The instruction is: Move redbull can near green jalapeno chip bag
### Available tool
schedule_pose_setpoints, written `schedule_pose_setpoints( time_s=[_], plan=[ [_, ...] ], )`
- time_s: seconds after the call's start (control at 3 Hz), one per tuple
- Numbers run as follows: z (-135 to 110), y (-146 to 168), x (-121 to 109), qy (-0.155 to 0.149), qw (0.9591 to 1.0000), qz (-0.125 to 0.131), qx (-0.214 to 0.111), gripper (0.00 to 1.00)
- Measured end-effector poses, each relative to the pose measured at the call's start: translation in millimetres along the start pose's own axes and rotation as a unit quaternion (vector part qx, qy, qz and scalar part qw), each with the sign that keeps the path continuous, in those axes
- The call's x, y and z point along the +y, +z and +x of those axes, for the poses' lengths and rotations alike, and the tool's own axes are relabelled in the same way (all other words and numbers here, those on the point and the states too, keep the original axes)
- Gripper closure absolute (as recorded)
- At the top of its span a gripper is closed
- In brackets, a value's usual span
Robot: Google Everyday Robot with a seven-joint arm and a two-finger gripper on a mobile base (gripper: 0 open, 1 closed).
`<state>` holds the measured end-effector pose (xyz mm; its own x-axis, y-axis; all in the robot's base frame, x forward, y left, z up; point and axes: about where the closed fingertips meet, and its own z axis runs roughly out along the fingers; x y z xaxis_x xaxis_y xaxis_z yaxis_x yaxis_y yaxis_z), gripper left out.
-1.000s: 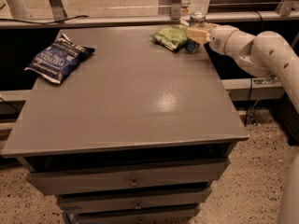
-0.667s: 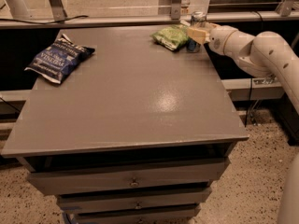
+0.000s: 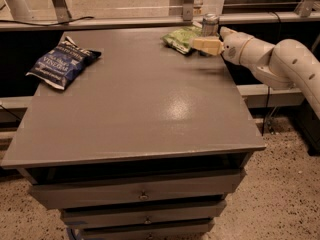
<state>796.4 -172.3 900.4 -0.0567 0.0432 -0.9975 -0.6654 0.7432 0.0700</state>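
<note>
The redbull can (image 3: 210, 24) stands upright at the table's far right edge, its silver top showing. The green jalapeno chip bag (image 3: 180, 37) lies just to its left, very close to it. My gripper (image 3: 206, 45) reaches in from the right and sits right in front of the can's lower part, hiding it, beside the bag's right end. I cannot tell whether it touches the can.
A dark blue chip bag (image 3: 63, 62) with white lettering lies at the far left of the grey table (image 3: 140, 109). The table has drawers below its front edge. A rail and metal posts run behind the table. My white arm (image 3: 280, 61) hangs over the right edge.
My gripper has shifted slightly toward the camera, and more of the can's top shows above it. The can and both bags stay where they were.
</note>
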Motion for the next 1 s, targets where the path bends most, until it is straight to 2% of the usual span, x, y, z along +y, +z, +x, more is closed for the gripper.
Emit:
schedule_pose_setpoints(
  time_s=[0.33, 0.67, 1.0],
  plan=[
    [-4.0, -21.9, 19.2, -0.006, 0.9999, -0.014, -0.007, 0.0],
    [-16.1, -61.9, 34.0, -0.032, 0.9991, -0.024, -0.014, 0.0],
    [-32.0, -109.4, 45.0, -0.071, 0.9964, -0.046, -0.007, 0.0]
  ],
)
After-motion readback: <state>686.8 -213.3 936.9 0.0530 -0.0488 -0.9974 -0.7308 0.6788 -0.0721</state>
